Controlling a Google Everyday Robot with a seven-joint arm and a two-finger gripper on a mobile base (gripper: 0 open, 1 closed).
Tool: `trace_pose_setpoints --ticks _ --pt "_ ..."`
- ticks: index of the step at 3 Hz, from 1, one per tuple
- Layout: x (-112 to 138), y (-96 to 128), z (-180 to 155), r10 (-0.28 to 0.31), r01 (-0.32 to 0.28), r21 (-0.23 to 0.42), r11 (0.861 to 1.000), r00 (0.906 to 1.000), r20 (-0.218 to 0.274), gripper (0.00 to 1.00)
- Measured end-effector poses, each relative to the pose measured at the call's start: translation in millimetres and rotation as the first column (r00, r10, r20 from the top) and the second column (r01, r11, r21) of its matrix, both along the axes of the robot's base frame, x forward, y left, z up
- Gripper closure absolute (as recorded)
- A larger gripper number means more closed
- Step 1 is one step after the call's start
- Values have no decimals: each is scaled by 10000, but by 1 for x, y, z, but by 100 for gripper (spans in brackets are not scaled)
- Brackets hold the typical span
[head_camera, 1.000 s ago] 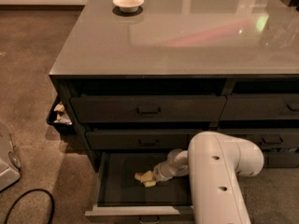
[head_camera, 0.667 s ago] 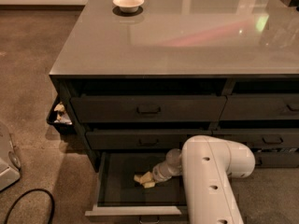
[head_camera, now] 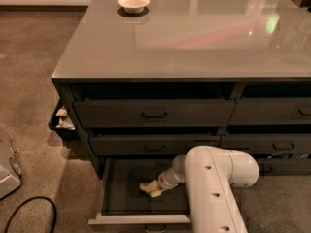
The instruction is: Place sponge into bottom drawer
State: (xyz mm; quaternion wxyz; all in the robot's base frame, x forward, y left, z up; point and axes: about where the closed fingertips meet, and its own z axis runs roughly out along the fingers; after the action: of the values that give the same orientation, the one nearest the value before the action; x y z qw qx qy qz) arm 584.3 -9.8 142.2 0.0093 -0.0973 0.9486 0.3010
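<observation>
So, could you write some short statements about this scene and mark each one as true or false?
1. The bottom drawer is pulled open. True.
2. The white bowl stands on the counter top. True.
3. The end effector hovers above the counter top. False: it is down inside the bottom drawer.
4. The top drawer is open as well. False: it is shut.
5. The sponge lies beside the bowl. False: a pale yellow shape, probably the sponge, is in the bottom drawer at the end effector.

carpeted office-like room with drawer counter (head_camera: 194,47), jaws in bottom drawer (head_camera: 121,195)
</observation>
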Motion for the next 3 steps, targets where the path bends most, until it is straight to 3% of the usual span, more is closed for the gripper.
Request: trace_pose_setpoints --ticks 1,2,3 --pt "0 0 0 -1 1 -1 10000 10000 -3 13" --pt "-4 -2 13 -167 174 -214 9996 9993 337 0" --pt "0 -3 54 -586 662 -550 9963 9898 1298 0"
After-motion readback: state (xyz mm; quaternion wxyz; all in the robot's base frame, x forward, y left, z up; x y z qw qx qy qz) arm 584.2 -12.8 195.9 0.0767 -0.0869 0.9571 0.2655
